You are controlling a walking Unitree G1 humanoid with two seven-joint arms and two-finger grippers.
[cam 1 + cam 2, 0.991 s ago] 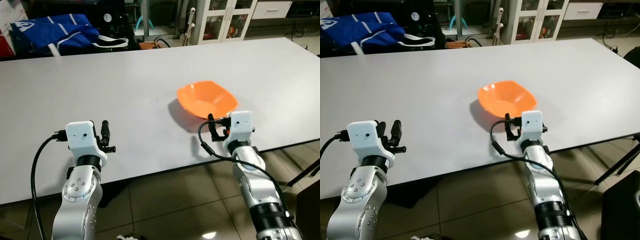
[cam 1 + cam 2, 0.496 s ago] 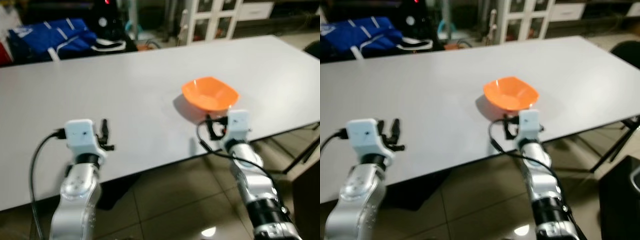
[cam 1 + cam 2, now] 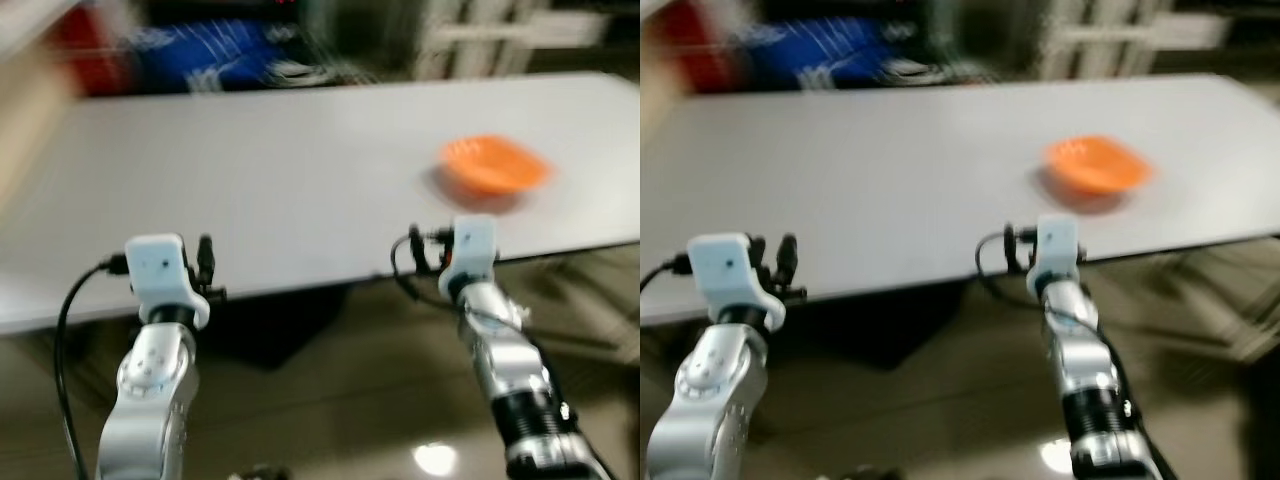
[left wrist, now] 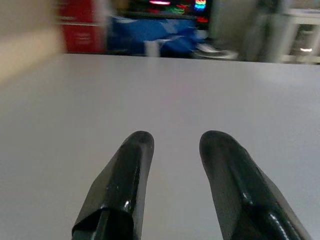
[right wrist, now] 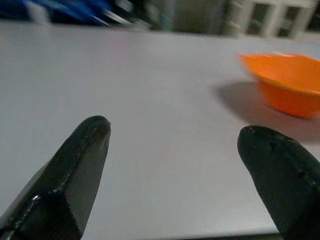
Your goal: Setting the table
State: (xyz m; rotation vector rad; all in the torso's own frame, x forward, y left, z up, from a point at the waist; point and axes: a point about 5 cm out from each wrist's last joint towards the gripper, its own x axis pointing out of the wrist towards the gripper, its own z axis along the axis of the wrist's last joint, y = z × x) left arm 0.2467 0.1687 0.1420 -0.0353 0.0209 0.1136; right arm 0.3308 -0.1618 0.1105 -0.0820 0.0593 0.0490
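Near the table's (image 3: 280, 170) right front edge, orange bowl (image 3: 495, 164); right gripper (image 5: 175, 150) spread wide, left gripper (image 4: 175, 150) narrowly parted, both empty.

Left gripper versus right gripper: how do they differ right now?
The left gripper has its fingers narrowly parted, facing bare white table. The right gripper is spread much wider, with the orange plastic bowl just ahead, off to one side. Both are open, empty, at the table's near edge.
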